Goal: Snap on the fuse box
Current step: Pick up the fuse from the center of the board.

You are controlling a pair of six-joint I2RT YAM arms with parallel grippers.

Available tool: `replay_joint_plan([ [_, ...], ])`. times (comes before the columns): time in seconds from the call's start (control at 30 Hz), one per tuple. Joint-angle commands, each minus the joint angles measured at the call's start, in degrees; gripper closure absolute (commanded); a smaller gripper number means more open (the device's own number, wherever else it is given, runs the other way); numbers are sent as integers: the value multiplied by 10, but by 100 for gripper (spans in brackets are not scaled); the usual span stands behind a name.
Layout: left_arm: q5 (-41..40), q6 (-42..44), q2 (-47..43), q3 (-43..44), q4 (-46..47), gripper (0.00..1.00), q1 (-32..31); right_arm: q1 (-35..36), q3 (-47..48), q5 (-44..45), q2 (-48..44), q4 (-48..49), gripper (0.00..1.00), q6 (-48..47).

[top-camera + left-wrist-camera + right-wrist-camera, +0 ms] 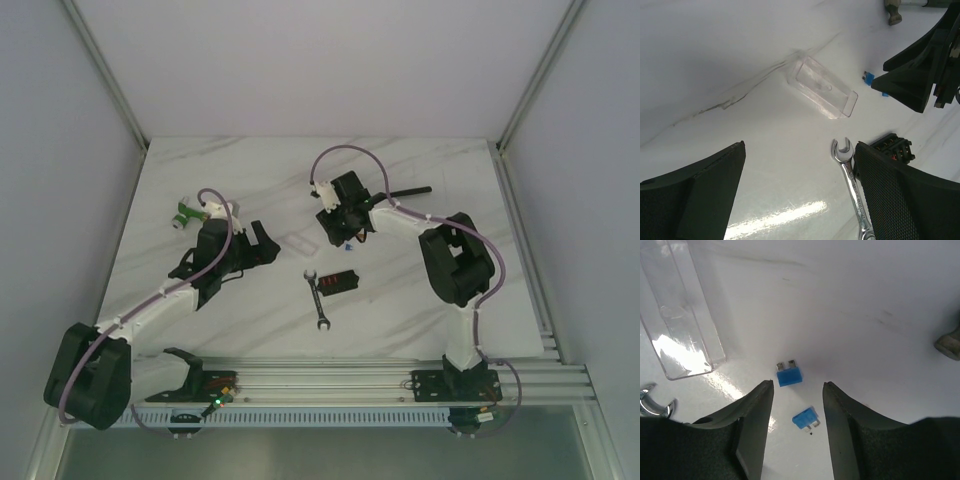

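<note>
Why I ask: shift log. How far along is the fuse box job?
Nothing done yet: the clear cover lies apart from the fuse box. Nothing held: the left gripper is open and empty, the right gripper open above two loose blue fuses. Left: pick up the cover and snap it on.

Marble table (420, 180) bears fuse box (339, 282), clear cover (822, 86), wrench (316, 299), blue fuses (789, 375).

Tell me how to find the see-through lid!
Look at the middle of the white marble table. Just beyond the silver wrench lies the lid. It's a clear, empty tray shape, while the fuse box beside the wrench is black.
</note>
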Motion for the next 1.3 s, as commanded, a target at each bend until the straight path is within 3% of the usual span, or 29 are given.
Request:
replay_joint_plan([
  [0.0,12,7,10,19,-7,0,6,0,18,-31,19,17,50,-36],
  [0.4,22,3,12,20,-7,0,9,0,-4,-19,22,30,58,-53],
  [1.27,42,-14,2,16,-8,0,9,6,-75,-26,-15,42,61,-59],
])
